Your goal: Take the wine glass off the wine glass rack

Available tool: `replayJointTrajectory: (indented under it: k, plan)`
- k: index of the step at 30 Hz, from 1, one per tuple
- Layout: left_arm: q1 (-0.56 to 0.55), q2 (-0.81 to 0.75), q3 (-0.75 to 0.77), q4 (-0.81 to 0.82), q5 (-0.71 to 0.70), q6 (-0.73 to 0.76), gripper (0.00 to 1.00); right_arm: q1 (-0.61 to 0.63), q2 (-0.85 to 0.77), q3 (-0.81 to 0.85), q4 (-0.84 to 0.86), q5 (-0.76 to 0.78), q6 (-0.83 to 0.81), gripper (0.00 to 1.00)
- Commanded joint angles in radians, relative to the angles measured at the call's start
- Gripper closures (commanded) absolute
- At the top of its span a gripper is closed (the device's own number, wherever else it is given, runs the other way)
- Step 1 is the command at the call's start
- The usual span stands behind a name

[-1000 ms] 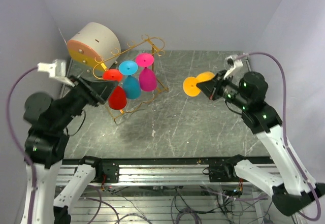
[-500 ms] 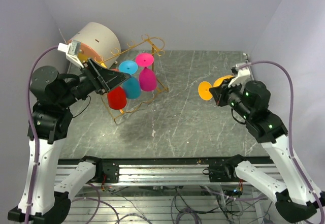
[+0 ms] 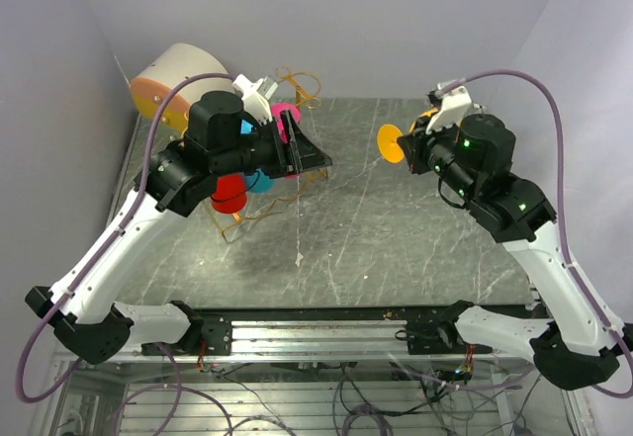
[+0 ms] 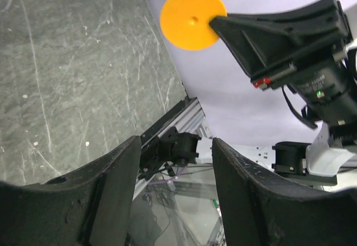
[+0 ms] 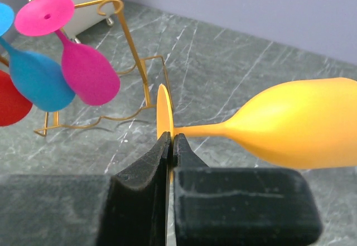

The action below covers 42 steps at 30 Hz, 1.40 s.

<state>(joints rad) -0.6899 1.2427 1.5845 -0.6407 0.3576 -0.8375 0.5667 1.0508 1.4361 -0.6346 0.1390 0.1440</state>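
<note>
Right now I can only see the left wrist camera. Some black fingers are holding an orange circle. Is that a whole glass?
Observer: Yes. The right wrist view shows an orange wine glass held sideways, with the right fingers pinching its round foot.
Operator: Are there other glasses on the rack?
Observer: Three hang bowl-down from the gold rack: a pink glass, a blue glass and a red glass.
</note>
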Motion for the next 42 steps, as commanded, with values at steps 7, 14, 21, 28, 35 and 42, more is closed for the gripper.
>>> replayJointTrajectory:
  k: [7, 14, 21, 28, 35, 42]
  plan:
    - [-0.065, -0.092, -0.153, 0.15, -0.129, -0.143, 0.31, 0.494, -0.011, -0.133, 0.044, 0.651, -0.238, 1.0]
    - [-0.103, -0.169, -0.335, 0.231, -0.165, -0.233, 0.29, 0.805, -0.147, -0.385, 0.226, 0.923, -0.37, 1.0]
    - [-0.156, -0.154, -0.438, 0.318, -0.151, -0.3, 0.3, 0.919, -0.24, -0.537, 0.48, 0.847, -0.625, 1.0]
    - [-0.175, -0.148, -0.427, 0.324, -0.171, -0.305, 0.3, 0.957, -0.238, -0.622, 0.609, 0.807, -0.719, 1.0]
    - [-0.177, -0.157, -0.463, 0.373, -0.15, -0.352, 0.29, 1.019, -0.236, -0.719, 0.827, 0.91, -0.903, 1.0]
    - [-0.181, -0.15, -0.506, 0.442, -0.115, -0.411, 0.29, 1.101, -0.185, -0.815, 1.157, 0.993, -1.165, 1.0]
